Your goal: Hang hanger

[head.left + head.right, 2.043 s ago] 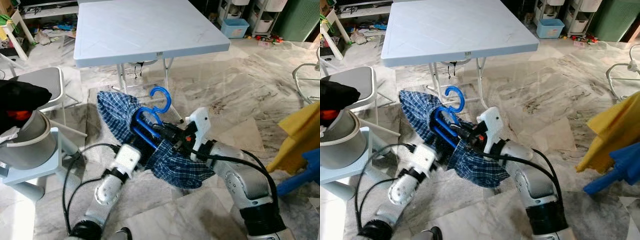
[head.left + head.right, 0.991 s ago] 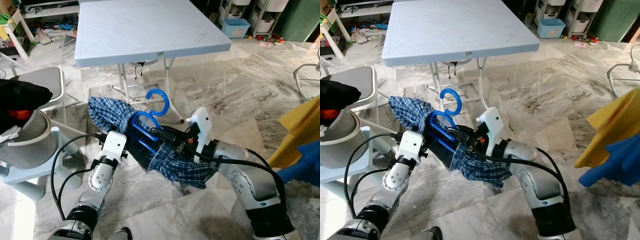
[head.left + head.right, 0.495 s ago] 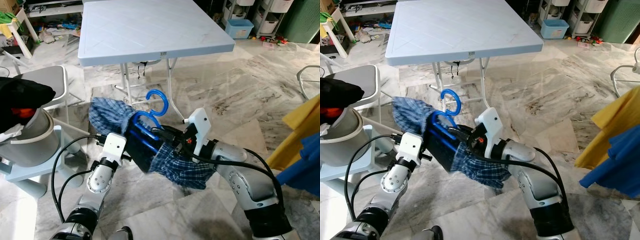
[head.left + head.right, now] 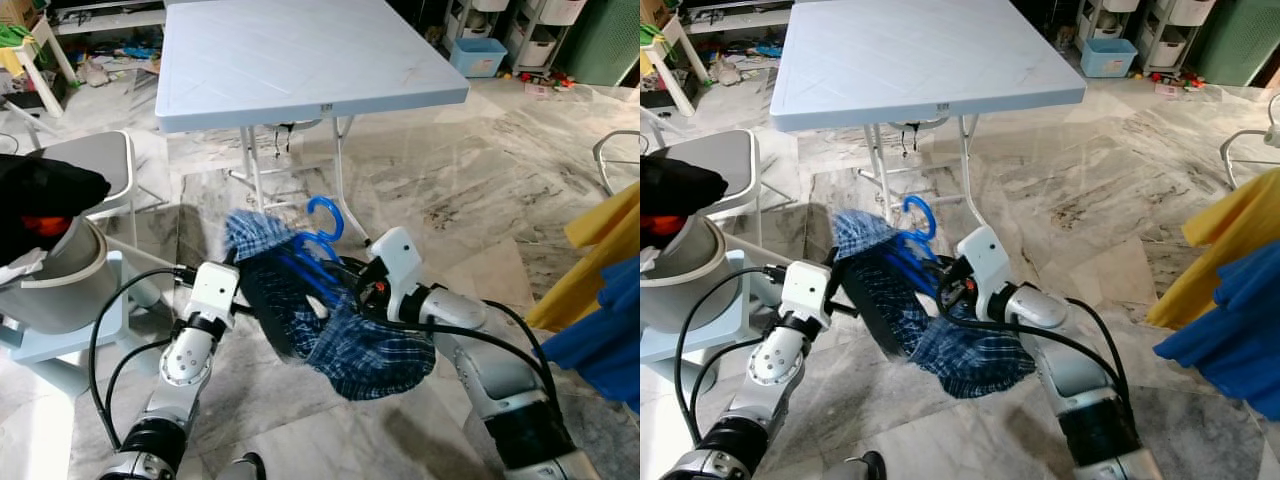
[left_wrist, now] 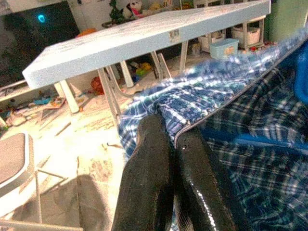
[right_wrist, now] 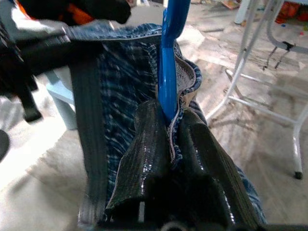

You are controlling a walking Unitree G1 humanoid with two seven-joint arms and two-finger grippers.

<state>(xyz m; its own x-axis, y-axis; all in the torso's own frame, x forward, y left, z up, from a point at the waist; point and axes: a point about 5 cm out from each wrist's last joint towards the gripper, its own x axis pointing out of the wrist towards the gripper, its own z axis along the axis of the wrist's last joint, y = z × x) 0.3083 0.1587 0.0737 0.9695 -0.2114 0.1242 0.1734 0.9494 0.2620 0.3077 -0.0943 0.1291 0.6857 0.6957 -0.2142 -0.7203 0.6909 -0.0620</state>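
A blue plastic hanger (image 4: 325, 216) is held low over the marble floor, with its hook and bars showing above a blue plaid garment (image 4: 350, 345). My right gripper (image 6: 171, 120) is shut on the hanger's bar and the garment's hem together. My left gripper (image 5: 167, 132) is shut on the garment's edge to the left of the hanger and holds the cloth up over the hanger's shoulder. The rest of the garment sags below both grippers. The hanger's lower bars still show against the cloth.
A light blue folding table (image 4: 300, 60) stands just beyond the hanger, its legs close behind. A grey chair (image 4: 95, 165) and a grey tub (image 4: 55, 280) topped with black clothes are at the left. Yellow cloth (image 4: 600, 240) and blue cloth (image 4: 600, 345) hang at the right.
My left gripper has risen and drawn the plaid cloth up over the hanger, so less of the blue frame shows. The hanger and right gripper shifted slightly right.
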